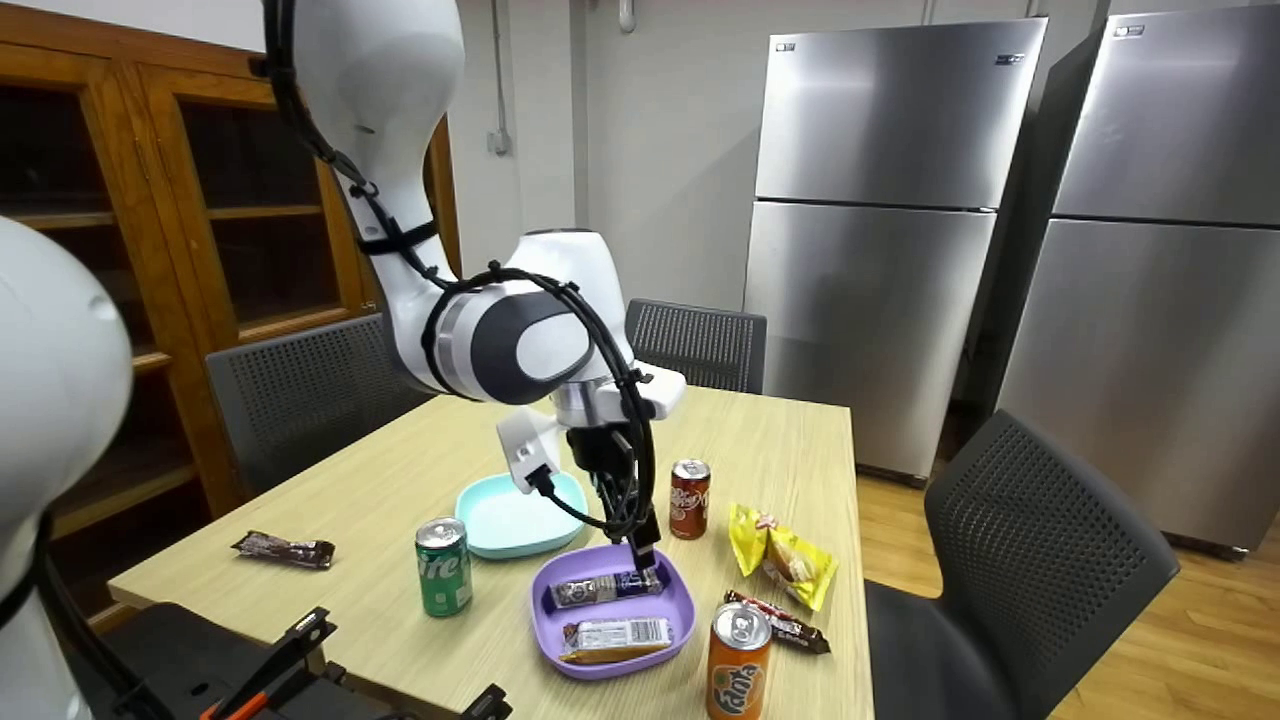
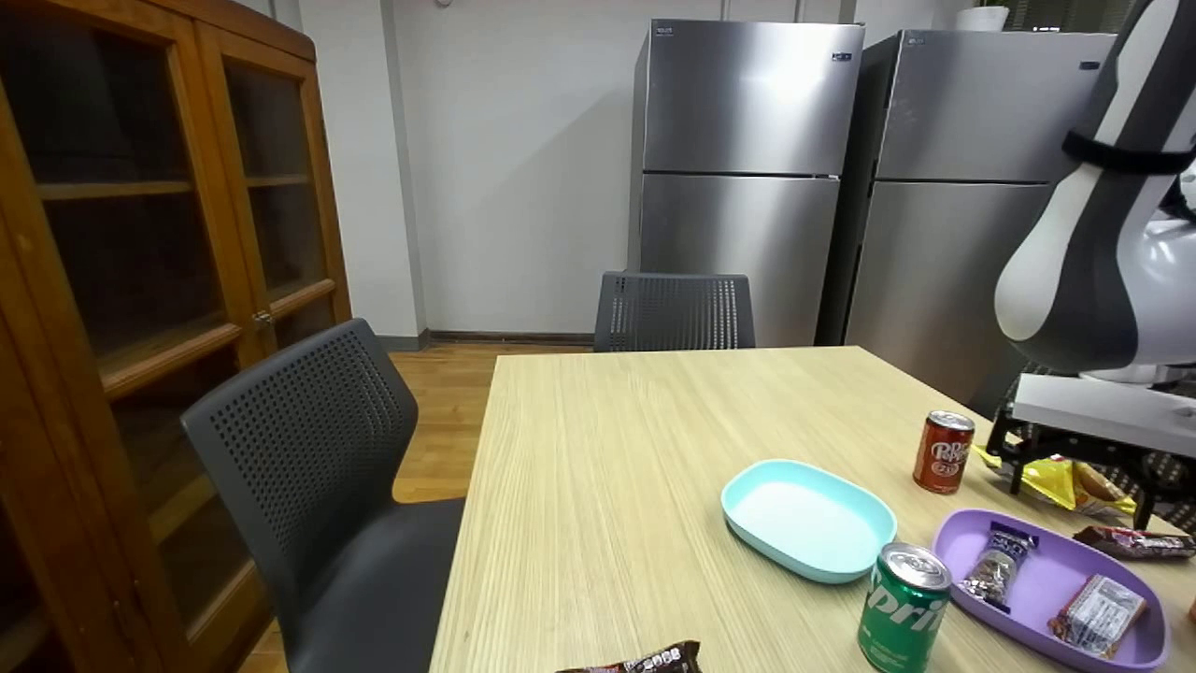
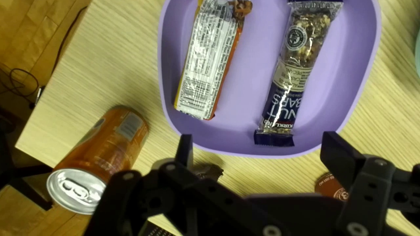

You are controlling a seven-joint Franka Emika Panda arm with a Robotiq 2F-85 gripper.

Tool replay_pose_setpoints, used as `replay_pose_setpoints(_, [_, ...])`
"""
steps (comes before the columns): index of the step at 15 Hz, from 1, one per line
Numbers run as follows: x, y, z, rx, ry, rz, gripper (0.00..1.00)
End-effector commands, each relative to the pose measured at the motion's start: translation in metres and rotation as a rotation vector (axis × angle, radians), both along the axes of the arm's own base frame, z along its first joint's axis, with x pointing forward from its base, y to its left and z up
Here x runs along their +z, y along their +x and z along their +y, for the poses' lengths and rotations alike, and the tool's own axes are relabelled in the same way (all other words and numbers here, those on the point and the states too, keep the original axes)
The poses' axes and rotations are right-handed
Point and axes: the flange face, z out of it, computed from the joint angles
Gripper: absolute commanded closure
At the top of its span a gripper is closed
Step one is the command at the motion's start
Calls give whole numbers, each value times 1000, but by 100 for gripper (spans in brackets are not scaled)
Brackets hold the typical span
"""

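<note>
My gripper [image 3: 258,141] stands open in the wrist view, its fingers wide apart with nothing between them. It hangs over the edge of a purple tray [image 3: 256,151]. A nut bar [image 3: 288,75] in a clear and dark blue wrapper lies in the tray, one end toward the gap between the fingers. Beside it is a white-labelled snack bar [image 3: 206,62] with yellow and orange edges. In an exterior view the gripper [image 1: 643,555] is above the tray, near the nut bar's end; contact cannot be told. Both exterior views show the tray and both bars.
Around the tray stand an orange can [image 1: 738,670], a green can [image 1: 443,568], a dark red can [image 1: 690,500] and a turquoise plate [image 2: 808,519]. A yellow bag [image 1: 780,555] and brown bar [image 1: 785,622] lie near the table edge; another brown bar [image 1: 283,550] lies apart. Chairs surround the table.
</note>
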Motion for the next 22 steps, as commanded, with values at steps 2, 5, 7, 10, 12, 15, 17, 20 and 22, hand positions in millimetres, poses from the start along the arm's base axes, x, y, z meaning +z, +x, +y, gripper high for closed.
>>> replay_pose_setpoints(2, [3, 5, 4, 9, 5, 2, 0])
replay_pose_setpoints(5, [3, 7, 7, 14, 6, 4, 0])
replay_pose_setpoints(7, [3, 7, 7, 14, 6, 4, 0])
replay_pose_setpoints(10, [3, 7, 7, 14, 6, 4, 0])
replay_pose_setpoints(12, [9, 12, 5, 59, 18, 2, 0])
replay_pose_setpoints(15, [17, 21, 4, 174, 38, 12, 0])
replay_pose_setpoints(17, [21, 28, 0, 238, 60, 17, 0])
replay_pose_setpoints(20, [21, 37, -8, 304, 85, 31, 0])
replay_pose_setpoints(22, [23, 46, -14, 328, 94, 31, 0])
